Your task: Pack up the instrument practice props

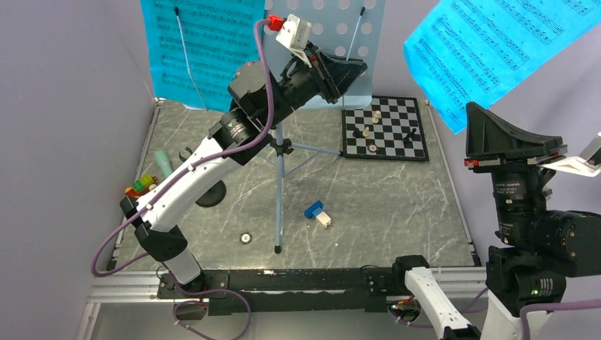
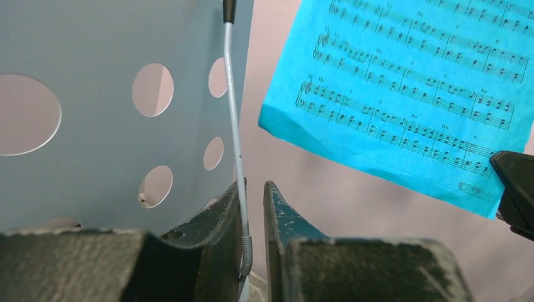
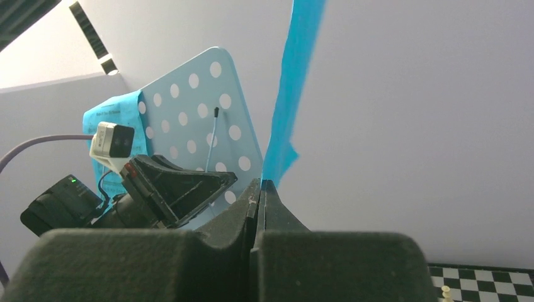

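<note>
The pale-blue music stand (image 1: 333, 28) stands at the back on its tripod (image 1: 280, 184). One cyan sheet-music page (image 1: 205, 42) lies on the left of its perforated desk (image 2: 94, 145). My left gripper (image 2: 255, 185) is at the desk's lower right, jaws a narrow slit apart around the wire page holder (image 2: 234, 126). The wire rests on the left finger, with a gap to the right one. My right gripper (image 3: 259, 182) is shut on the corner of the second cyan page (image 1: 496, 42), held in the air at the right. The mint-green microphone (image 1: 164, 164) and black mic stand base (image 1: 211, 193) lie at the left.
A chessboard (image 1: 386, 127) with pieces sits at the back right. A blue-white block (image 1: 318, 212) lies mid-table, toy cars (image 1: 142, 185) sit at the left edge, and a small round disc (image 1: 246, 239) is near the front. Walls close in the left and back.
</note>
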